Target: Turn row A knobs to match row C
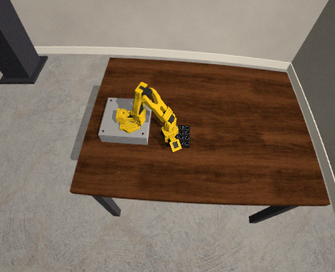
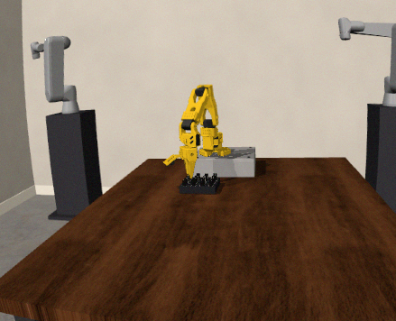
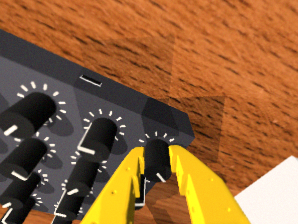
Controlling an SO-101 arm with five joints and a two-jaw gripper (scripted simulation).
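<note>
End effector (image 3: 157, 167) pinching the corner knob (image 3: 156, 156) of the knob box (image 3: 125, 102), socket (image 3: 91, 80) side; I grip it for turning.

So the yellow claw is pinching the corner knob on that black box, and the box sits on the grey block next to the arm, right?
Not quite. The gripper is pinching the corner knob, as the wrist view shows, but the knob box sits on the wooden table, beside the grey base block, not on it. The top view shows this.
</note>
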